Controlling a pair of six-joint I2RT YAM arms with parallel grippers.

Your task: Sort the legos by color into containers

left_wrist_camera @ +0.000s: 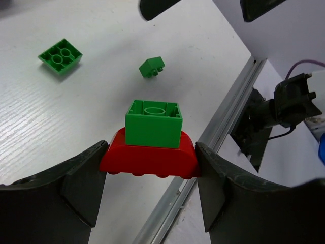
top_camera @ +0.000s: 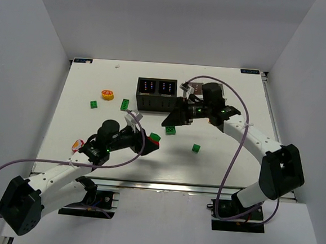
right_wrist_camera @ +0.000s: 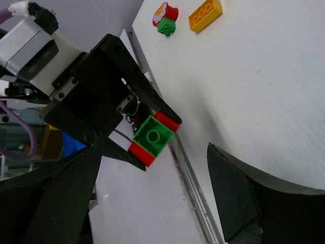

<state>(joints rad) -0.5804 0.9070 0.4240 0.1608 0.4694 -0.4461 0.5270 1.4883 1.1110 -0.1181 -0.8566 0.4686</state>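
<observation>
White walls, white worktop (top_camera: 216, 160). My left pincer (top_camera: 152, 141) is clamped on a red brick (left_wrist_camera: 152, 162), one finger on each short end, so the brick's long axis runs straight across from finger to finger. A green brick (left_wrist_camera: 153, 124) is stacked on the middle of the red one. It stands out past my fingertips, clear of both fingers, with its outer face turned away from my left wrist.

That face looks toward my right pincer (top_camera: 172, 118), which hangs released, fingers spread wide with nothing between them, just up and to the right of the stack. The right wrist camera sees the green face nearly head-on, and the right arm is the nearer free one.

As I judge it, the two colours must be split before either is sorted. That means a pull on the green brick along the line it points, across the red brick's length.

The black box (top_camera: 156, 104) stands just behind my right pincer. Loose green bricks (top_camera: 170, 131) lie near on the worktop.
</observation>
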